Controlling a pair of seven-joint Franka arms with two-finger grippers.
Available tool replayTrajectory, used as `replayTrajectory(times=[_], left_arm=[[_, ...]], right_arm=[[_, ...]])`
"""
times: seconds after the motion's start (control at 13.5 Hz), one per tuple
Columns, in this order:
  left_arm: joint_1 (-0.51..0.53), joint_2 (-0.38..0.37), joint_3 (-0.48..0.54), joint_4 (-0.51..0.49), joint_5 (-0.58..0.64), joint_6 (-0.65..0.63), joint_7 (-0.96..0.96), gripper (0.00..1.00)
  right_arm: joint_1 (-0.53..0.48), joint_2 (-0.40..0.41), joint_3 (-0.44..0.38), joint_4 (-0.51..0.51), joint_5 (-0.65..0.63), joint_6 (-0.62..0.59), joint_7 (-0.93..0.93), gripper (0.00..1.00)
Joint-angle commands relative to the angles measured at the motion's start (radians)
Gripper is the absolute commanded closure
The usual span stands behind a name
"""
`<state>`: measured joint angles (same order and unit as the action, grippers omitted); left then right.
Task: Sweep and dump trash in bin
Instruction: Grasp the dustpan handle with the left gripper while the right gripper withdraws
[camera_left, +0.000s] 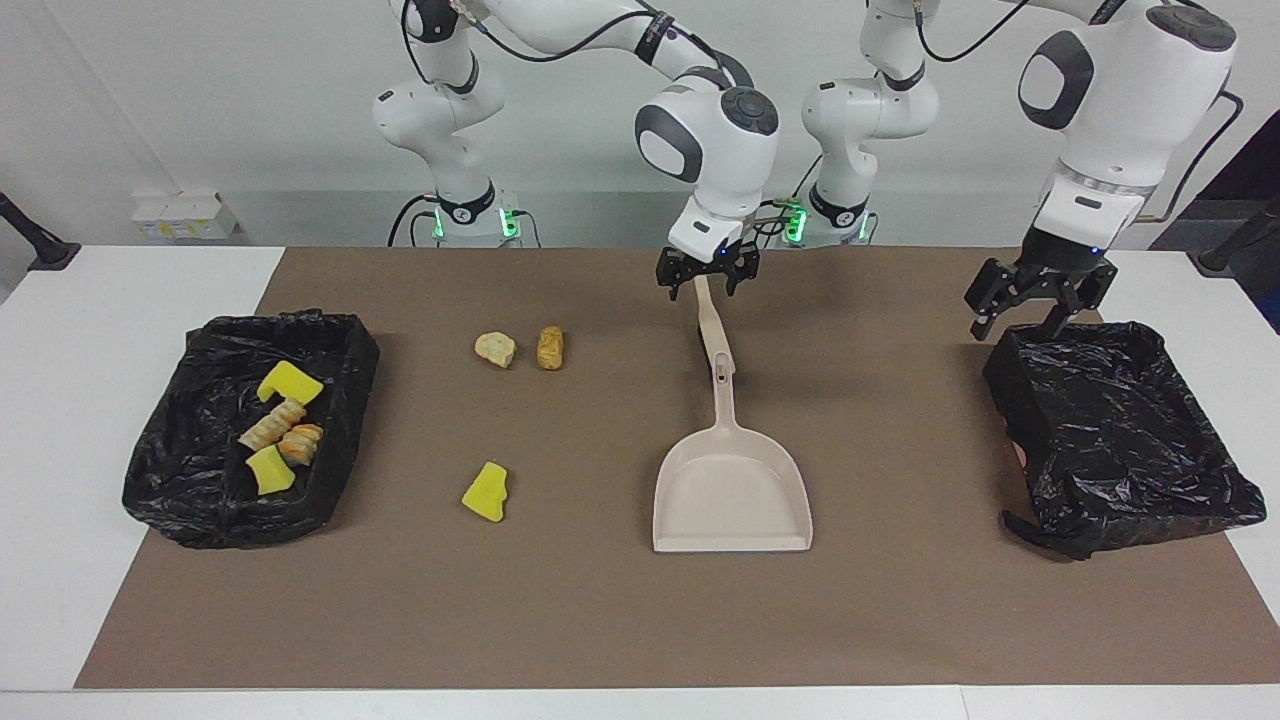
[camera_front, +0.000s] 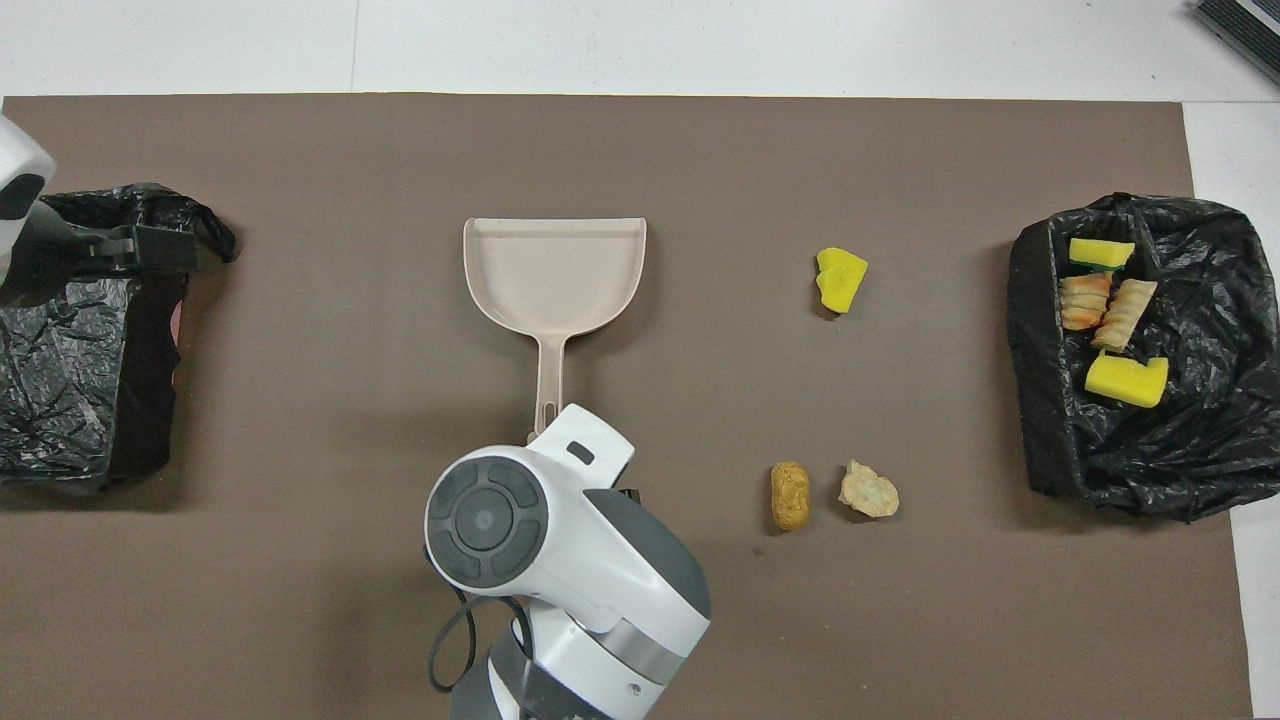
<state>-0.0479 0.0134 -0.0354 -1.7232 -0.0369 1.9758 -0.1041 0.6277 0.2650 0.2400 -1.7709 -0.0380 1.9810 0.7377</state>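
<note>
Three pieces of trash lie loose on the brown mat: a yellow sponge chunk (camera_left: 486, 492) (camera_front: 840, 278), a tan lump (camera_left: 495, 348) (camera_front: 868, 491) and an orange-brown lump (camera_left: 550, 347) (camera_front: 790, 496). Several more scraps (camera_left: 280, 425) (camera_front: 1105, 310) sit in the black-lined bin (camera_left: 200, 505) (camera_front: 1190, 460) at the right arm's end. The beige dustpan (camera_left: 732, 490) (camera_front: 555, 270) lies flat mid-mat, handle toward the robots. My right gripper (camera_left: 706, 278) hangs open over the handle's end; its wrist hides it from overhead. My left gripper (camera_left: 1030, 315) (camera_front: 130, 248) is open.
A second black-lined bin (camera_left: 1120, 430) (camera_front: 70, 400) stands at the left arm's end of the mat with nothing showing inside. My left gripper hovers over it. White table borders the mat (camera_left: 600, 620) on all sides but the robots'.
</note>
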Motion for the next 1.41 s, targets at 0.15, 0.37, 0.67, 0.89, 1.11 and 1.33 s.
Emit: replayTrajectory(times=[0.15, 0.37, 0.67, 0.89, 1.11, 1.33], left_arm=[[-0.121, 0.101, 0.002, 0.054, 0.012, 0.083, -0.101, 0.00], [-0.176, 0.142, 0.002, 0.050, 0.017, 0.121, -0.189, 0.00], [-0.274, 0.229, 0.003, 0.054, 0.041, 0.138, -0.290, 0.00], [-0.337, 0.266, 0.002, 0.034, 0.100, 0.181, -0.348, 0.00], [-0.401, 0.298, 0.002, -0.011, 0.097, 0.189, -0.347, 0.00], [-0.437, 0.266, -0.006, -0.110, 0.089, 0.215, -0.338, 0.00]], right_arm=[[0.065, -0.098, -0.001, -0.222, 0.046, 0.150, -0.002, 0.00], [0.107, -0.107, -0.001, -0.284, 0.059, 0.166, -0.008, 0.14], [0.129, -0.129, -0.001, -0.374, 0.061, 0.285, -0.001, 0.27], [0.130, -0.132, -0.001, -0.375, 0.067, 0.282, 0.006, 0.40], [0.130, -0.130, -0.001, -0.372, 0.082, 0.280, 0.043, 0.47], [0.130, -0.130, -0.001, -0.372, 0.082, 0.282, 0.048, 0.55]])
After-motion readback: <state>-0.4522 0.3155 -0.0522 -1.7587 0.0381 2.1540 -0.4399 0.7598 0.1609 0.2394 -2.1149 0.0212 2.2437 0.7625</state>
